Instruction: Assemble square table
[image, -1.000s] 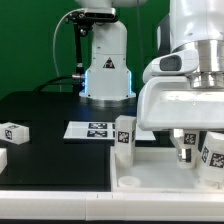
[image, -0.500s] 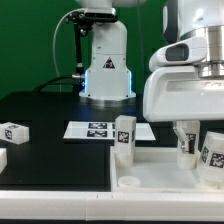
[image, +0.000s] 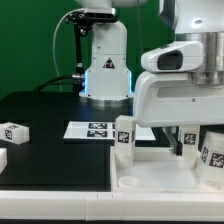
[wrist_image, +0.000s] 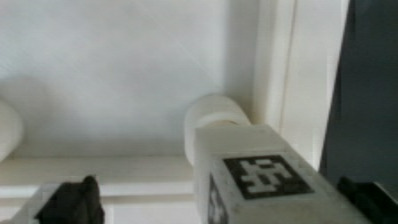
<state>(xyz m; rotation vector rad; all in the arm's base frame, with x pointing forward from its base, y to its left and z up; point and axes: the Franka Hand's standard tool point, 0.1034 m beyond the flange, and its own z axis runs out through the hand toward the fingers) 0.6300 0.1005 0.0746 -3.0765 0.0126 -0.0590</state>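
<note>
While pincer (wrist_image: 217, 203) gapes, leg (wrist_image: 228, 135) shows black-white tag (wrist_image: 263, 178)

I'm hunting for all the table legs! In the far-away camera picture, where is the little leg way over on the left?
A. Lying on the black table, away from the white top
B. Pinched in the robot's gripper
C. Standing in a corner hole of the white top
A: the leg lies on the black table, well apart from the square top and the gripper.
</note>
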